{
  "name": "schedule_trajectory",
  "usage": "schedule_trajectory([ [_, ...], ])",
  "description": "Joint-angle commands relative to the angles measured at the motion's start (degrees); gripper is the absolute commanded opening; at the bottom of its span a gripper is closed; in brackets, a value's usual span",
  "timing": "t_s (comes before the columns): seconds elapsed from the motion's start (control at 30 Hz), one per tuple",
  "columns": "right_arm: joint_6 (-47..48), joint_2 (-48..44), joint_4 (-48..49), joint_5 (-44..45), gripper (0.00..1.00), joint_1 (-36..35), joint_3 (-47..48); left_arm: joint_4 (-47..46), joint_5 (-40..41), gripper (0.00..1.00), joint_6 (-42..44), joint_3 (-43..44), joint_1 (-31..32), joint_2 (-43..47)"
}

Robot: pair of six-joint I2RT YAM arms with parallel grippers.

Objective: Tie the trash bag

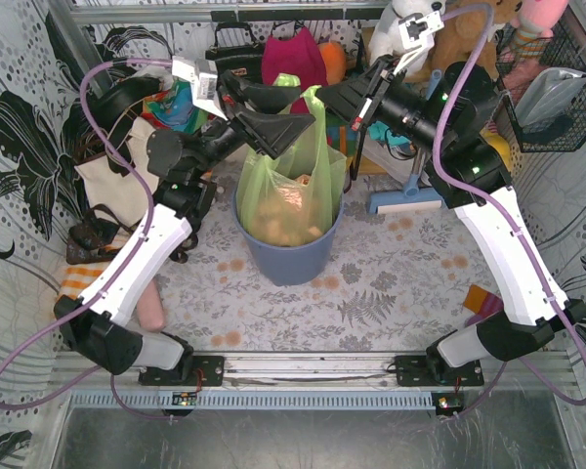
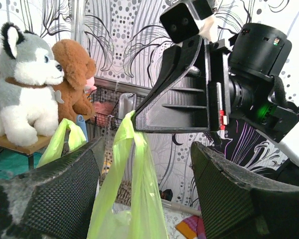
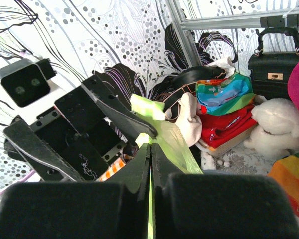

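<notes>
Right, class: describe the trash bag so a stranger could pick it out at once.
Find the blue-grey round bin in the middle of the table. The trash bag rises from it: the only thin, see-through light-green plastic, crumpled tan paper inside, its handles standing up.

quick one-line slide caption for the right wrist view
Close-up: right gripper shut on the trash bag handle, left gripper open just beyond it.

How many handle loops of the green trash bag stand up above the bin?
2. The first handle is pinched in the shut right gripper. The second handle stands free to its left in the left wrist view. Nothing suggests a hidden third.
</notes>
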State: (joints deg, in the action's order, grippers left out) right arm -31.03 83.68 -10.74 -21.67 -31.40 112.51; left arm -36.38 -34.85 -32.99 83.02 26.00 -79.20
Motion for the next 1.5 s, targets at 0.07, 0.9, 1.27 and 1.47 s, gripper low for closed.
schedule_trajectory([
  [0.07, -1.8, -0.6, 4.4, -1.8, 0.0, -0.2, 1.3, -5.2, -0.3, 0.78, 1.6, 2.7, 1.3, -2.4],
  [0.9, -2.4, -3.9, 6.4, -2.8, 0.0, -0.2, -5.6, -17.0, 5.2, 0.28, 9.6, -5.9, 3.5, -2.0],
  [1.27, -2.2, -4.0, 6.3, -2.9, 0.0, -0.2, -5.6, -17.2, 5.5, 0.14, 8.9, -5.9, 3.5, -2.1],
  [1.47, -1.9, -4.3, 6.3, -2.7, 0.0, -0.2, -5.5, -16.9, 4.9, 0.0, 8.4, -5.4, 3.6, -2.2],
])
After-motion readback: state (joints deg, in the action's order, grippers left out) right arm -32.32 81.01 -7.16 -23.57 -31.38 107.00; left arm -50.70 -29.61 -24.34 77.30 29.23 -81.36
